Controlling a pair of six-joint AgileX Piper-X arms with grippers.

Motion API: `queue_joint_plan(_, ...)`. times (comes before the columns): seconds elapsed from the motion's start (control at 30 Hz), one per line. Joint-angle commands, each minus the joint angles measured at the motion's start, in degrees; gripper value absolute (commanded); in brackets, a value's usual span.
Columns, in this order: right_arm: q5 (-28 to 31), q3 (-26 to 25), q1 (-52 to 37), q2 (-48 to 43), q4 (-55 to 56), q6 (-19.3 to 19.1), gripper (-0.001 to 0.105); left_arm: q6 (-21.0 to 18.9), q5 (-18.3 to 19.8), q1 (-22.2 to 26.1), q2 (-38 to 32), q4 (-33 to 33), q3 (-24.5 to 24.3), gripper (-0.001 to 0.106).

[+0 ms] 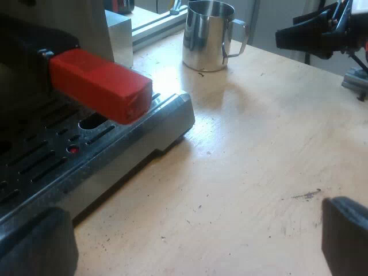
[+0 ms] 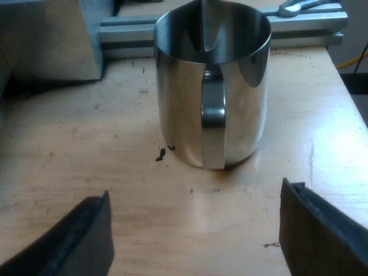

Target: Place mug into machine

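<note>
Pale wooden tabletop carried a few dark specks; the steel mug stood upright on it, well apart from the espresso machine, with its handle turned toward the right gripper. Right gripper was released, fingers spread wide just short of the mug and touching nothing. Left gripper was likewise spread and empty, low at the machine's front near the red end of the holder handle.
</note>
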Motion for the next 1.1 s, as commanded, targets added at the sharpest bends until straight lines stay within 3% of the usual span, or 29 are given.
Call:
queue_joint_plan(0.03,0.17,0.02,-0.2,4.58,-5.23,-0.47,0.063,-0.2,0.4,-0.12,0.13,-0.89,-0.3,0.089)
queue_joint_plan(0.6,3.8,-2.16,-0.2,34.23,-35.1,0.1,0.063,-0.2,0.4,-0.12,0.13,-0.89,-0.3,0.089)
queue_joint_plan(1.1,3.97,-11.65,-0.28,47.65,-36.86,1.11,0.063,-0.2,0.4,-0.12,0.13,-0.89,-0.3,0.089)
